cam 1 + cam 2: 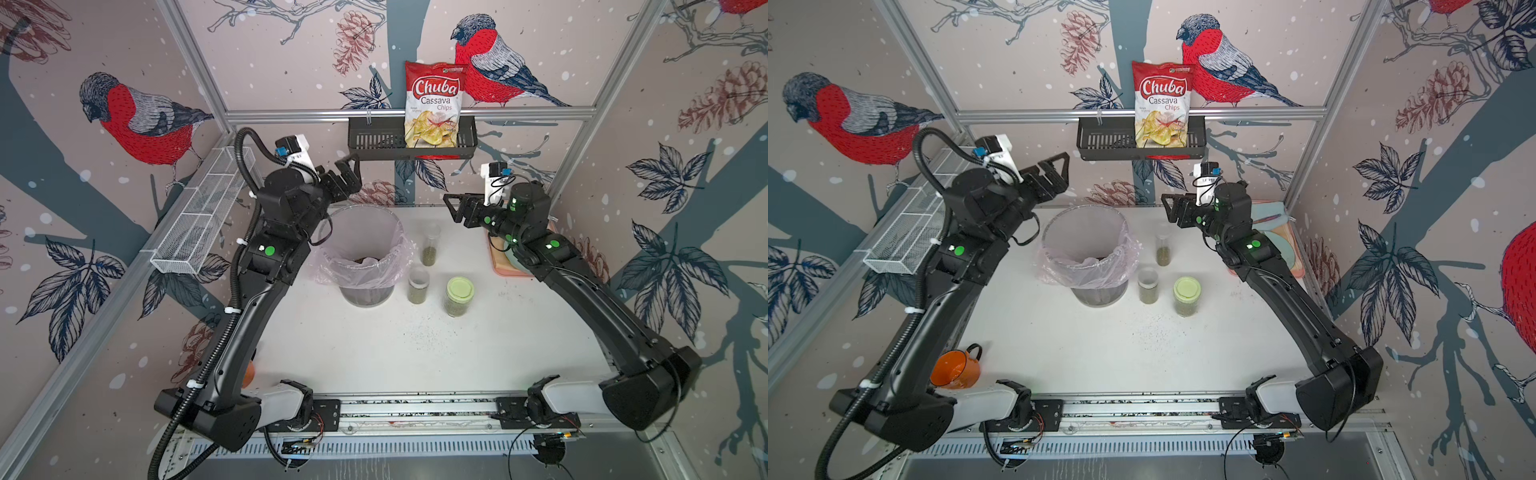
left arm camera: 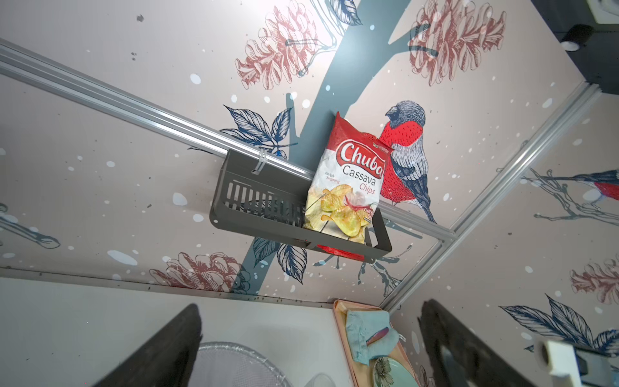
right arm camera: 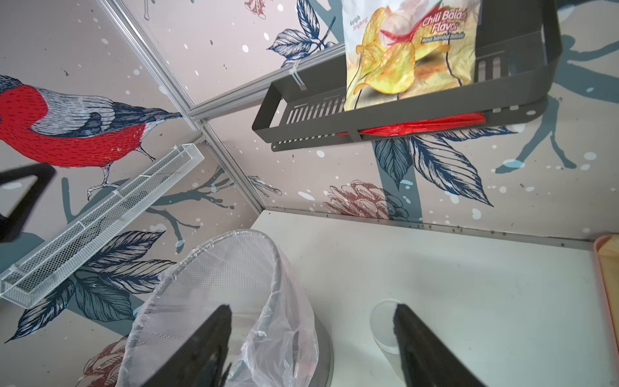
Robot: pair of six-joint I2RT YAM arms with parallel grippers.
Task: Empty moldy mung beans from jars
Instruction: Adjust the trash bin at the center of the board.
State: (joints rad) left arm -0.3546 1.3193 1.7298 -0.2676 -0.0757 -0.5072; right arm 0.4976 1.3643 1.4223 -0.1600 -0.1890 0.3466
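Cup [image 1: 955,368] shows clearly in a top view; left pincer [image 1: 348,172] and right pincer [image 1: 454,209] gape empty.

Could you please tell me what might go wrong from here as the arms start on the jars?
The tall tube, short cylinder and green-lidded jar stand close together; the right gripper, reaching for one, could topple a neighbour, the narrow tube especially.
Only the green-lidded jar looks lidded, so tipping either of the others could spill beans.
The bag hangs loosely over the rim of the bin; poured mung beans could miss and land on the table.
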